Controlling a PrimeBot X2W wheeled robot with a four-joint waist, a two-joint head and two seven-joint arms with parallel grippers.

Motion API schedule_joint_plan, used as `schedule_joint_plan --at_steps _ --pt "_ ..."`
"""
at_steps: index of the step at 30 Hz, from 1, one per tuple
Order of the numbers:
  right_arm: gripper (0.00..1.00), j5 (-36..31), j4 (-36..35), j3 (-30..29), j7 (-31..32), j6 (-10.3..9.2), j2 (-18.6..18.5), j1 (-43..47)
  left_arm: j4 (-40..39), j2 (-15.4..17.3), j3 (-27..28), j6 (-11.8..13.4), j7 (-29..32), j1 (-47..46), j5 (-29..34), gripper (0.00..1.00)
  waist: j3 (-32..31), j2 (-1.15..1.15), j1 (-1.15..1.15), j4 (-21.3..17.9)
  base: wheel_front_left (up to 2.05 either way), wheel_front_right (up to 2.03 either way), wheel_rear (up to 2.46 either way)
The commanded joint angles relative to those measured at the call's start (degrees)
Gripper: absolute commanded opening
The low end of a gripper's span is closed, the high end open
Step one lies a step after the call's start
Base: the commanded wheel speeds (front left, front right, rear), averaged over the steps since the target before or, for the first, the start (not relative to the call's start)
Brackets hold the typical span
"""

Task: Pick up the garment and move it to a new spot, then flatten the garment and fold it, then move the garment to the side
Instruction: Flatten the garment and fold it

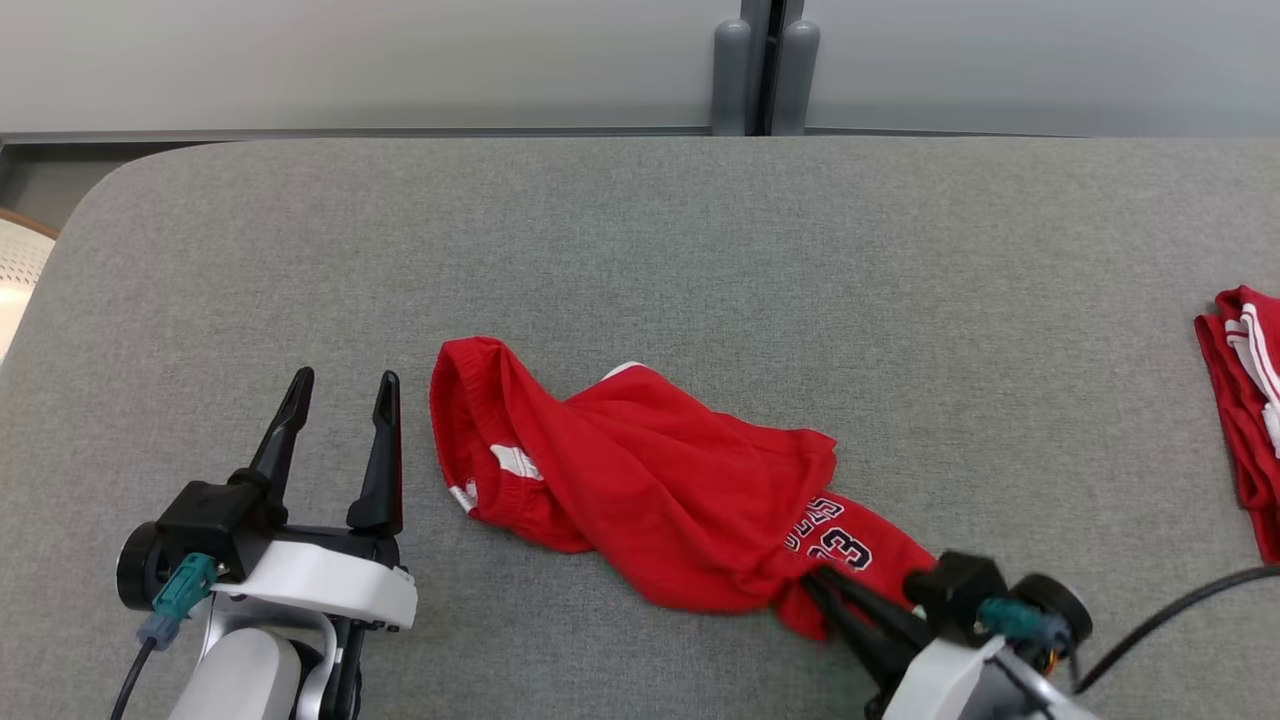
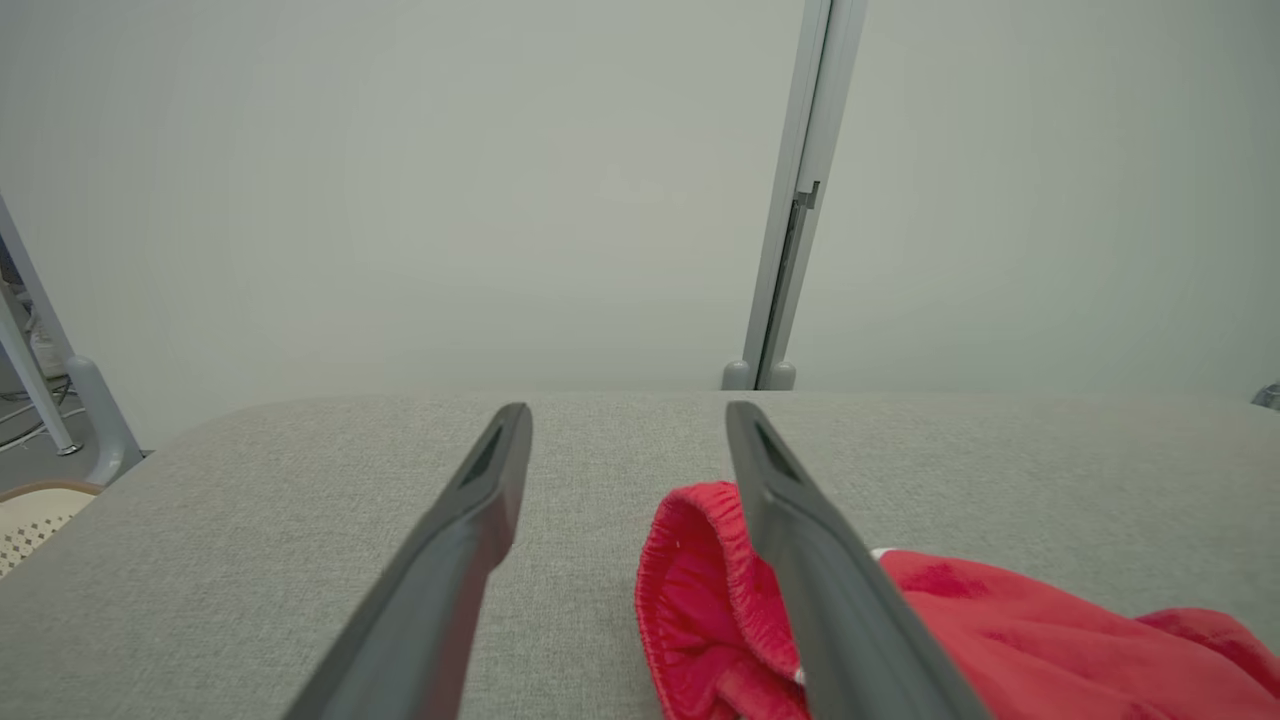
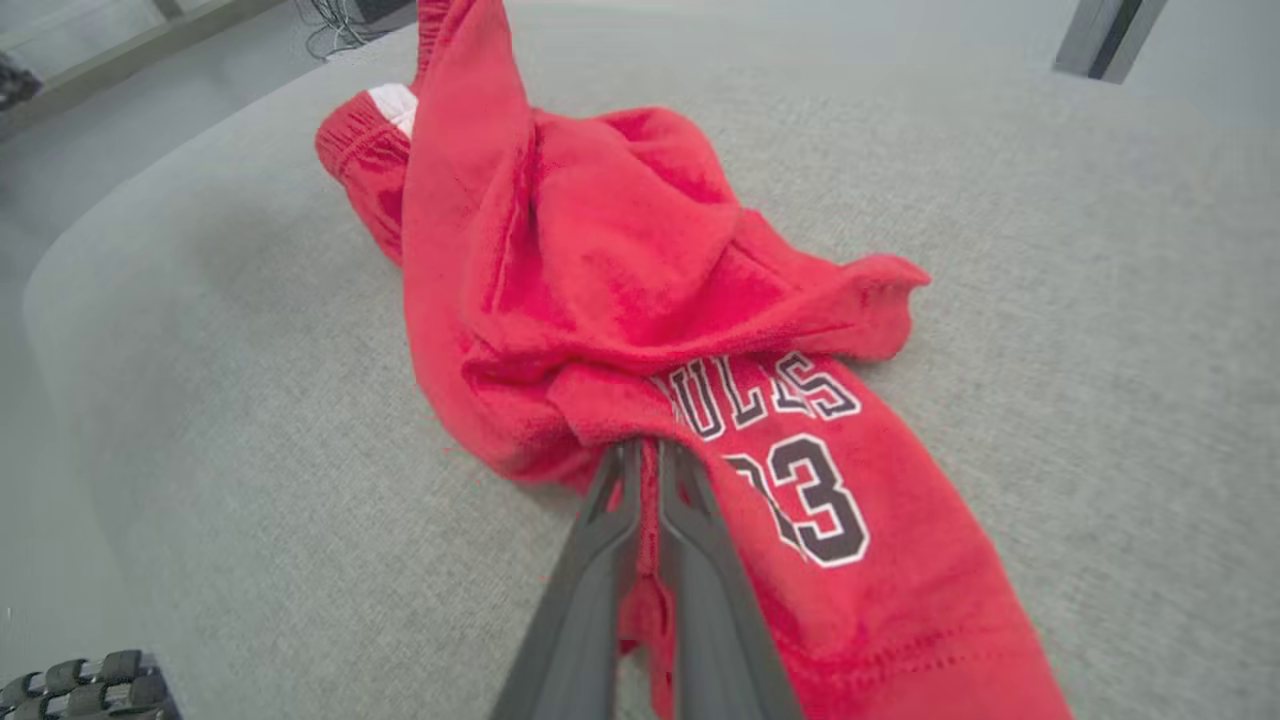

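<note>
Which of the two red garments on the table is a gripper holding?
The crumpled garment in the middle, printed with 23: the right gripper is shut on its edge. The other red garment lies untouched at the table's right edge.

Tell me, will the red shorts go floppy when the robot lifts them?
Probably floppy: the red shorts lie crumpled in soft folds, so they'd likely droop from the right tool, shut on one edge. They look fuzzy, so probably not slippery. Pushed, they'd likely bunch up, not roll.

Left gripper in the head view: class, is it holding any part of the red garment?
No: the left gripper stands beside the red garment, its jaws wide apart and empty.
</note>
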Motion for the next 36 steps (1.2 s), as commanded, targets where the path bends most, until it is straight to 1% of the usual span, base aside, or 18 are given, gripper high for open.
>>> schedule_joint_plan --at_steps 1,7,12,13,14,16,18,20,21,22,23,27,31,36 --pt "0.0 0.0 -1.3 -2.4 -1.0 -0.11 1.1 -1.1 0.0 0.1 0.4 -0.4 -0.2 -0.1 0.5 1.0 -0.2 0.0 0.0 -0.1 0.0 0.0 0.0" --pt "0.0 -1.6 -2.3 -13.8 -2.4 -0.11 5.4 -3.1 -0.3 -0.9 0.4 -1.3 -0.2 -1.9 1.2 1.0 1.6 0.0 0.0 0.7 0.0 0.0 0.0" --pt "0.0 -1.3 1.2 -22.3 -2.4 -0.08 9.7 -7.1 -0.5 -2.1 0.6 -2.1 -0.3 -3.6 1.7 1.0 4.6 0.0 0.0 2.2 0.0 0.0 0.0" --pt "0.0 -1.3 1.2 -22.3 -2.4 -0.08 9.7 -7.1 -0.5 -2.1 0.6 -2.1 -0.3 -3.6 1.7 1.0 4.6 0.0 0.0 2.2 0.0 0.0 0.0" --pt "0.0 -0.5 3.5 -24.5 -2.6 -0.08 11.2 -9.2 -0.3 -2.8 0.7 -2.5 -0.3 -4.4 2.1 1.0 5.8 0.0 0.0 2.7 0.0 0.0 0.0" --pt "0.0 0.1 4.7 -25.5 -2.8 -0.08 11.8 -10.2 -0.2 -3.2 0.7 -2.7 -0.3 -4.7 2.3 1.0 6.3 0.0 0.0 3.0 0.0 0.0 0.0" --pt "0.0 1.2 8.5 -27.5 -3.8 -0.08 12.9 -13.9 0.1 -3.8 1.0 -3.5 -0.3 -5.5 2.8 1.0 7.8 0.0 0.0 3.4 0.0 0.0 0.0" --pt "0.0 1.3 11.6 -28.6 -4.5 -0.08 13.1 -15.9 0.6 -4.2 1.3 -3.9 -0.3 -5.8 3.2 1.0 8.3 0.0 0.0 3.4 0.0 0.0 0.0" --pt "0.3 2.0 12.9 -28.9 -5.0 -0.08 13.3 -16.8 0.7 -4.4 1.4 -4.0 -0.3 -6.0 3.4 1.0 8.4 0.0 0.0 3.4 0.0 0.0 0.0" --pt "0.5 2.3 13.9 -29.1 -5.8 -0.08 13.5 -17.8 0.8 -4.7 1.5 -4.2 -0.3 -6.1 3.6 1.0 8.6 0.0 0.0 3.4 0.0 0.0 0.0" --pt "1.0 2.1 14.9 -29.3 -6.7 -0.08 13.3 -18.6 0.9 -4.9 1.7 -4.4 -0.3 -6.2 3.8 1.0 8.7 0.0 0.0 3.4 0.0 0.0 0.0" --pt "1.0 1.5 16.0 -29.1 -12.6 -0.08 12.1 -20.1 1.4 -5.0 2.8 -4.9 -0.3 -5.9 4.6 1.0 8.4 0.0 0.0 2.6 0.0 0.0 0.0" --pt "1.0 -0.4 14.0 -28.5 -18.2 -0.08 9.9 -19.1 2.0 -4.9 3.9 -5.1 -0.3 -4.4 5.2 1.0 6.7 0.0 0.0 1.1 0.0 0.0 0.0" --pt "1.0 -3.0 9.7 -30.1 -20.3 -0.08 6.8 -15.5 2.3 -4.5 5.0 -5.2 -0.3 -2.5 6.0 1.0 4.0 0.0 0.0 -0.7 0.0 0.0 0.0"
